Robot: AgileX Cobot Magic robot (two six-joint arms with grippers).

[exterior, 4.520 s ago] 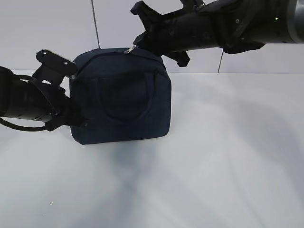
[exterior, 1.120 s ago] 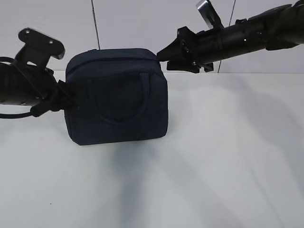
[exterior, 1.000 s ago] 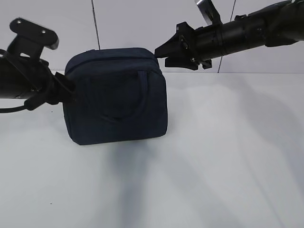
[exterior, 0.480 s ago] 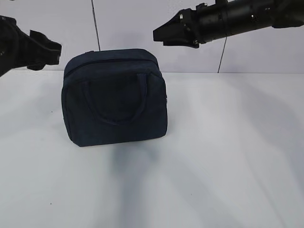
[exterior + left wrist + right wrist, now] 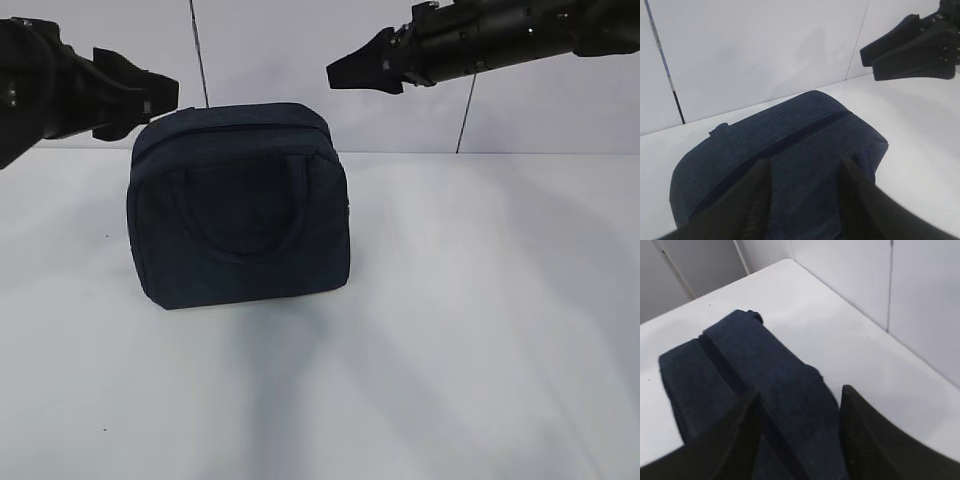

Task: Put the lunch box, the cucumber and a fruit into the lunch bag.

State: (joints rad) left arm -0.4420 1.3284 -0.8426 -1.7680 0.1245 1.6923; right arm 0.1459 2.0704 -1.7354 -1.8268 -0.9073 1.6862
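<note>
Outside, exterior view: lunch bag (image 5: 240,205) stands upright on the white table (image 5: 470,330), handles lying flat on its front face, top zipper apparently run shut. Left hand (image 5: 150,95) hangs just above and left of the bag's top corner, not touching. Right hand (image 5: 345,72) sits above and right of the bag, clear of it. Neither holds anything. Lunch box, cucumber and fruit nowhere in sight; likely inside already, which is a judgement, not seen.

Left wrist view: fingers (image 5: 757,200) stand apart, looking down over the bag's top panel (image 5: 785,145) and the dark zipper line along it. Nothing between them. Other arm's hand (image 5: 910,50) shows at upper right, well clear.

Right wrist view: fingers (image 5: 865,435) apart and empty, bag top (image 5: 765,380) below them, zipper seam running away toward the far end, where a small tab sticks out.

Risks from here: bag is soft and stands free, so a low sweep by either arm could catch a corner or handle and tip or drag it. Zipper end is not clear in any view; a part-open gap could go unnoticed.
</note>
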